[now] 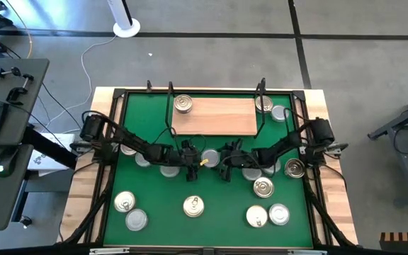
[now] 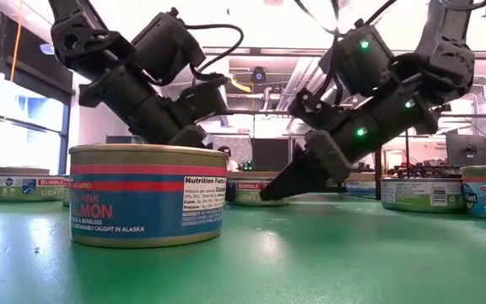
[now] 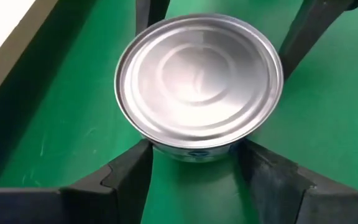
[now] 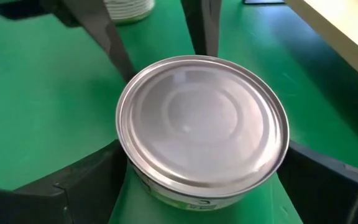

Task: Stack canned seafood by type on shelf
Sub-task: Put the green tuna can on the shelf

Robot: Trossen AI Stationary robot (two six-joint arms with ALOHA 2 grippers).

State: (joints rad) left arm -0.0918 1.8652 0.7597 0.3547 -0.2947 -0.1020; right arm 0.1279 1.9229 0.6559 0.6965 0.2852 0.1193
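Left pincer point(image 1: 190, 157) low over the green mat point(image 1: 218, 205), just in front of the shelf point(image 1: 214, 115), part open at a silver-lidded can point(image 3: 199, 84), fingers point(image 3: 126, 174) at its edge. Right pincer point(image 1: 227, 161) facing it, released, jaws spread either side of that can point(image 4: 202, 124) without gripping. One tin point(image 1: 183, 104) on the shelf; others point(image 1: 263, 187) scattered across the mat.

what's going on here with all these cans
Two robot arms are sorting tins on a green mat. Both grippers are low at mid-table, just in front of the shelf. The left gripper is at a silver-lidded can, fingers at its edge. The right gripper stands open around the same can. Three cans sit at the shelf's ends; the rest are scattered.
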